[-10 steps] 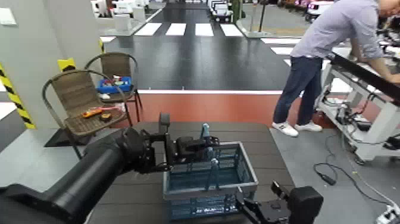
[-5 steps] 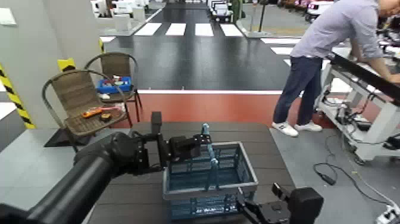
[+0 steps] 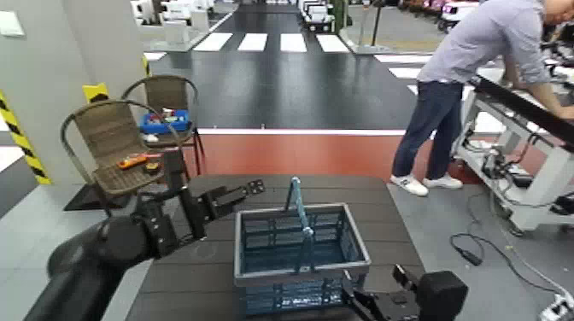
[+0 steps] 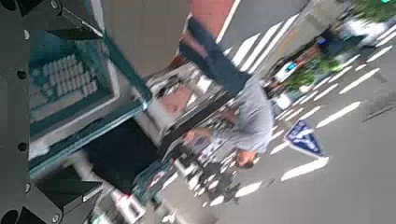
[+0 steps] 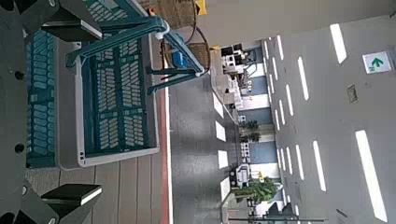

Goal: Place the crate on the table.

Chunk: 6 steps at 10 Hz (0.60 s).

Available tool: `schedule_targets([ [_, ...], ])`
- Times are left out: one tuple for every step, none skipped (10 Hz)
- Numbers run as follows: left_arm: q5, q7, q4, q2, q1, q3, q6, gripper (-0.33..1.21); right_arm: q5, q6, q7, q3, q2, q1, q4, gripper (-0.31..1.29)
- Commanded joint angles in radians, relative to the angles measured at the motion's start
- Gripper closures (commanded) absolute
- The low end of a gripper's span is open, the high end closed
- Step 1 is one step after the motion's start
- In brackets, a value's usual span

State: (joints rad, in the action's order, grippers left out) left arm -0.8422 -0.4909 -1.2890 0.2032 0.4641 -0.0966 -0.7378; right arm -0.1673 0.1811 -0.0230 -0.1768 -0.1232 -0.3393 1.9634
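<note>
The crate (image 3: 301, 256) sits upright on the table (image 3: 213, 282), near its front edge, hoop handle (image 3: 298, 209) standing up over the middle. A second ago my left gripper (image 3: 242, 193) was right at that handle; now it has pulled back to the crate's left, clear of the rim, fingers spread and holding nothing. My right gripper (image 3: 366, 300) waits low at the crate's near right corner, fingers apart, empty, much as before. Beyond the table's left corner stand two wicker chairs (image 3: 115, 149), one carrying a small blue box (image 3: 166, 121). Far right, a person (image 3: 465, 81) leans over a white-framed workbench (image 3: 530, 141), unmoved.
</note>
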Motion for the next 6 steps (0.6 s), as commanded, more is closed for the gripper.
schedule_targets([
  [-0.047, 0.121, -0.211, 0.039, -0.217, 0.023, 0.172, 0.16, -0.001, 0.000, 0.001, 0.007, 0.004, -0.003, 0.000, 0.15],
  [-0.044, 0.156, -0.277, 0.041, -0.298, 0.034, 0.219, 0.16, -0.003, 0.000, 0.001, 0.010, 0.004, -0.006, 0.003, 0.15],
  [-0.001, 0.190, -0.334, 0.038, -0.381, 0.032, 0.348, 0.16, -0.003, -0.003, 0.003, 0.013, 0.004, -0.007, 0.003, 0.15],
  [0.072, 0.221, -0.372, 0.018, -0.458, 0.026, 0.497, 0.16, -0.003, -0.005, 0.003, 0.016, 0.007, -0.010, 0.002, 0.15],
  [0.150, 0.227, -0.385, -0.016, -0.513, 0.026, 0.624, 0.16, -0.003, -0.006, 0.005, 0.017, 0.005, -0.012, 0.002, 0.15],
  [0.229, 0.235, -0.398, -0.036, -0.548, 0.034, 0.690, 0.16, -0.003, -0.008, 0.006, 0.019, 0.005, -0.012, 0.003, 0.15],
])
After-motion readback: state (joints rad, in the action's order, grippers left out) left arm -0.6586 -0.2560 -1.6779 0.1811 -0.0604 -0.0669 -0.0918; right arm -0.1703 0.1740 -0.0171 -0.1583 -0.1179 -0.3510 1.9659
